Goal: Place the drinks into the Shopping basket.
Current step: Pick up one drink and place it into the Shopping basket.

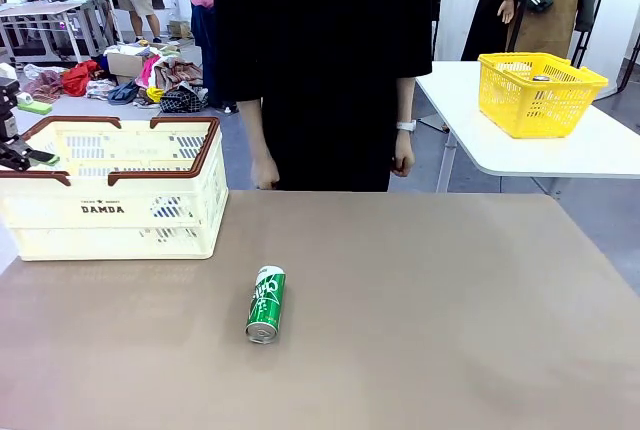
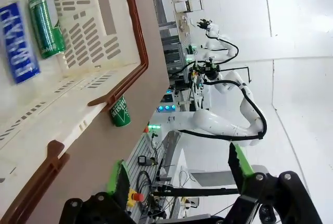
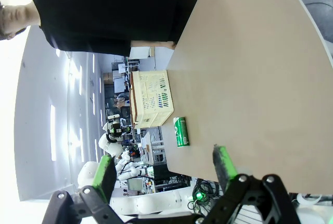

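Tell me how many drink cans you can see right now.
3. A green can and a blue can lie inside the cream basket; a second green can lies on its side on the table. The far yellow basket may hide more.

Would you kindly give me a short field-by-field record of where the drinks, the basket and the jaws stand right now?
basket: Shopping basket, on the table, robot's left
in basket: blue can and green can, lying next to each other
outside: second green can, on its side mid-table, apart from the basket
left jaws: open, empty, beside the basket
right jaws: open, empty
person: standing at the far side
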You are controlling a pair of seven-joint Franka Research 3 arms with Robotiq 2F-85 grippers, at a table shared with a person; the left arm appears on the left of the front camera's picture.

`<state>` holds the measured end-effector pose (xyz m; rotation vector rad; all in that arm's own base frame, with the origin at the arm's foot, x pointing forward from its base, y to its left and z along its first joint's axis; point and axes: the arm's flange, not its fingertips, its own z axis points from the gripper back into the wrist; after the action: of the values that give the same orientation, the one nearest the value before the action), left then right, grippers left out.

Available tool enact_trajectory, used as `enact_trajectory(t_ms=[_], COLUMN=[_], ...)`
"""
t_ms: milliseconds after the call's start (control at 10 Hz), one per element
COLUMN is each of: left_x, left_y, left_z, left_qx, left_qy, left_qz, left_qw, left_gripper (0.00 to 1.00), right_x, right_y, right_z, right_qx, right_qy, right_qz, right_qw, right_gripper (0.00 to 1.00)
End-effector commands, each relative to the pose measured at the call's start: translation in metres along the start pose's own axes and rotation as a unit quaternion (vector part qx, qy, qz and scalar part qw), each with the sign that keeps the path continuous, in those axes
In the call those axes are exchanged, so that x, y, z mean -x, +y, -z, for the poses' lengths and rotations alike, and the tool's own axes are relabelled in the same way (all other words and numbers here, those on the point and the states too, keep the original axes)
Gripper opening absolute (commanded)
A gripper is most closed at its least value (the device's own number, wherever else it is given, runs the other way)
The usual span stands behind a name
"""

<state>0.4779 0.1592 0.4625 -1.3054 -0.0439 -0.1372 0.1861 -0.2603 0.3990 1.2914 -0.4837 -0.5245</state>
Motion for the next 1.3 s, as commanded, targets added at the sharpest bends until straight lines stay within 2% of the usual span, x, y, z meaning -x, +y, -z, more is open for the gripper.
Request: enact_trajectory(t_ms=[0, 800, 900, 1000, 1200], left_x=[0.003, 0.000, 0.001, 0.006, 0.038], left_y=[-0.001, 0.001, -0.022, -0.059, -0.141], left_z=[0.001, 0.000, 0.014, 0.037, 0.117], left_qx=[-0.003, 0.000, -0.006, -0.034, -0.153], left_qy=[-0.001, 0.000, 0.002, 0.001, 0.015], left_qz=[-0.003, -0.001, -0.052, -0.091, -0.085], left_qw=[1.000, 1.000, 0.999, 0.995, 0.984], left_gripper=[1.00, 1.00, 1.00, 1.00, 1.00], right_x=[0.000, 0.000, 0.000, 0.000, 0.000], right_y=[0.003, 0.003, 0.003, 0.003, 0.003], right_z=[0.000, 0.000, 0.000, 0.000, 0.000], right_qx=[-0.003, -0.003, -0.003, -0.003, -0.003], right_qy=[0.000, 0.000, 0.000, 0.000, 0.000], right_qz=[-0.005, -0.005, -0.005, -0.005, -0.005], right_qw=[1.000, 1.000, 1.000, 1.000, 1.000], right_gripper=[1.00, 1.00, 1.00, 1.00, 1.00])
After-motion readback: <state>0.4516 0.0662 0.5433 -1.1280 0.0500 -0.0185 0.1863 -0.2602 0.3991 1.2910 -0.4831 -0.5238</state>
